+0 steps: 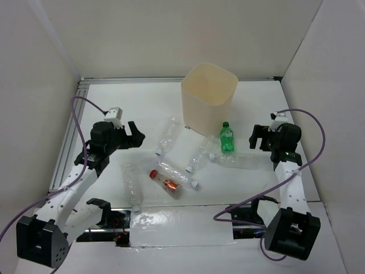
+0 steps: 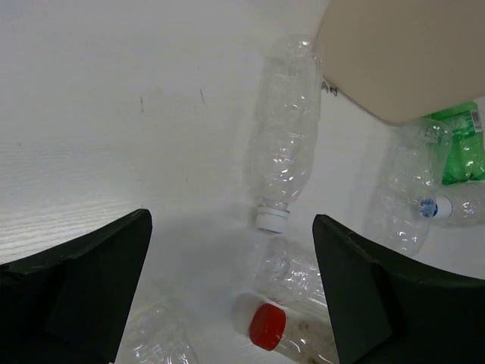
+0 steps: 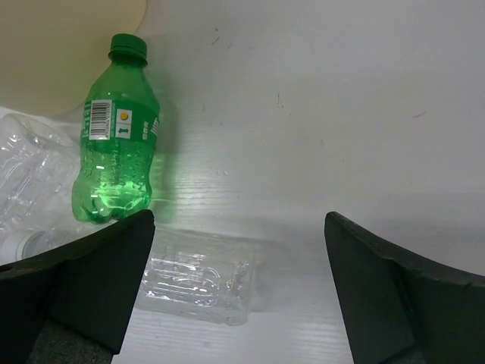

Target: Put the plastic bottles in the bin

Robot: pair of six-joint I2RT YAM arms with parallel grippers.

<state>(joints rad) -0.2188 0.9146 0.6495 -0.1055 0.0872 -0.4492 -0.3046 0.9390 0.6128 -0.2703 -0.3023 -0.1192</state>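
Note:
The cream bin stands upright at the back centre of the table. Several plastic bottles lie in front of it: a green one by the bin, clear ones, and a red-capped one. My left gripper hovers open left of the pile; in its wrist view the gripper frames a clear white-capped bottle and the red-capped bottle. My right gripper is open right of the green bottle, above a clear bottle. Neither holds anything.
White walls enclose the table on three sides, and a metal rail runs along its left edge. A crinkled clear plastic sheet lies at the near edge between the arm bases. Purple cables loop off both arms.

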